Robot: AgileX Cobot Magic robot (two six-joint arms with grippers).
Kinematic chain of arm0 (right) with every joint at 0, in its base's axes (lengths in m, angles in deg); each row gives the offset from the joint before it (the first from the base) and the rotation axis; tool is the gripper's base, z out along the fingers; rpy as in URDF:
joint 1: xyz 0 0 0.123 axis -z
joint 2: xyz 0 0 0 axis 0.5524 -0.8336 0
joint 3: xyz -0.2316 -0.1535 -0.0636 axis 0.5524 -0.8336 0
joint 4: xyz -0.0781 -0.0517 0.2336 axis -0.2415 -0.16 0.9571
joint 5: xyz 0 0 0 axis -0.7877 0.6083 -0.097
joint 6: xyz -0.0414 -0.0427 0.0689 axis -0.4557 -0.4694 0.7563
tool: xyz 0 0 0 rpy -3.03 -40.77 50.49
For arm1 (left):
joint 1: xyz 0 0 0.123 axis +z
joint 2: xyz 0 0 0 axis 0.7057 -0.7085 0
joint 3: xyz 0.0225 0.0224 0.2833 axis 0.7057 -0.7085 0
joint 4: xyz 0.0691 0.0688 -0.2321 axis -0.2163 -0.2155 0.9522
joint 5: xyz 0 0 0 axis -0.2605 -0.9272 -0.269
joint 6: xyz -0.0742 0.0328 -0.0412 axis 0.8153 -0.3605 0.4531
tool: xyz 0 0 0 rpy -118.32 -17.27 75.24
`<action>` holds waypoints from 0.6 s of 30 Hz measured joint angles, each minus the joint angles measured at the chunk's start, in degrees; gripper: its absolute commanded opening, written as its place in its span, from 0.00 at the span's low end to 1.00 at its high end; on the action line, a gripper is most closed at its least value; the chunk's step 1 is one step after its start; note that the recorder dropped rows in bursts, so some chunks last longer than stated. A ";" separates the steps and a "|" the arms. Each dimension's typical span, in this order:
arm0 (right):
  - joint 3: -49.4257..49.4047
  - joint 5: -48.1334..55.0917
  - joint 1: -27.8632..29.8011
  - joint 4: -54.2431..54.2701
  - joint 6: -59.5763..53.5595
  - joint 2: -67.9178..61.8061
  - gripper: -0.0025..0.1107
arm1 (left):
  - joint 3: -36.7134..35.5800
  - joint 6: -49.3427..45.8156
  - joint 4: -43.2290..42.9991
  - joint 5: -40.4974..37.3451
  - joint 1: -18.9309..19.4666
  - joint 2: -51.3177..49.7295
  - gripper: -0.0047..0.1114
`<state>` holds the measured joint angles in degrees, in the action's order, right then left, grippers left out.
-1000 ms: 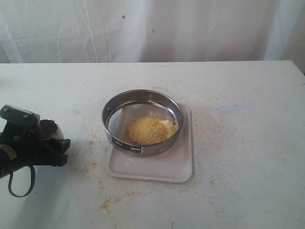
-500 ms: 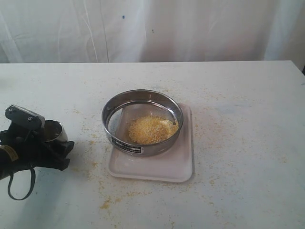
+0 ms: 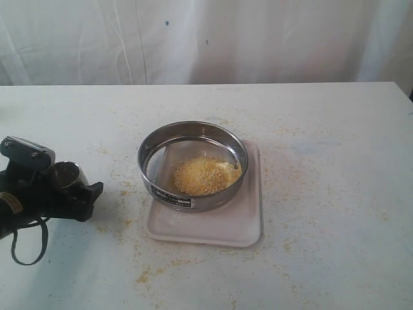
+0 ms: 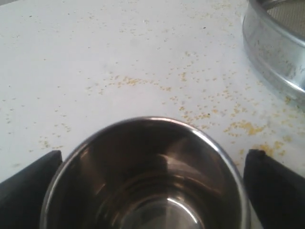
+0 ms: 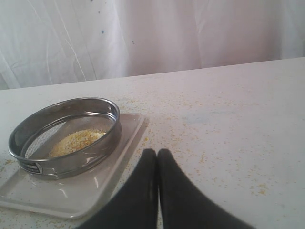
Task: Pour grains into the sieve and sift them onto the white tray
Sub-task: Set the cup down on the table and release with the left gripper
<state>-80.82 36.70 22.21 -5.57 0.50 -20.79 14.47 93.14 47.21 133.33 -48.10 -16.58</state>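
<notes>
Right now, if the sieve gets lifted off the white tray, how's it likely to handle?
The sieve looks like rigid steel, so it should lift without flexing. Its polished wall may be slippery in a pinch. The grains sit loose on the mesh, so tilting would probably shift them or sift some onto the white tray.

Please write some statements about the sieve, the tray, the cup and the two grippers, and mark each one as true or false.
1. The sieve stands on the white tray. True.
2. A heap of grains lies inside the sieve. True.
3. The steel cup held by the left gripper is full of grains. False: the cup is empty.
4. The right gripper is wide open. False: its fingers are pressed together.
5. The table has no spilled grains on it. False: loose grains lie scattered around the tray.
</notes>
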 measured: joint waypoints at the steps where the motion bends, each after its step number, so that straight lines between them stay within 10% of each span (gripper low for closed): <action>1: 0.00 0.00 0.00 0.00 0.00 0.00 0.02 | -0.24 0.13 0.00 0.11 0.00 0.44 0.94; 14: 0.00 0.00 0.00 0.00 0.00 0.00 0.02 | -11.39 7.47 1.29 -0.06 0.00 23.86 0.89; 18: 0.00 0.00 0.00 0.00 0.00 0.00 0.02 | -14.87 11.01 -0.84 -3.64 0.00 35.38 0.35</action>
<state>-80.82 36.70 22.21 -5.57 0.50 -20.79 -0.40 104.15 46.37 129.69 -48.10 18.80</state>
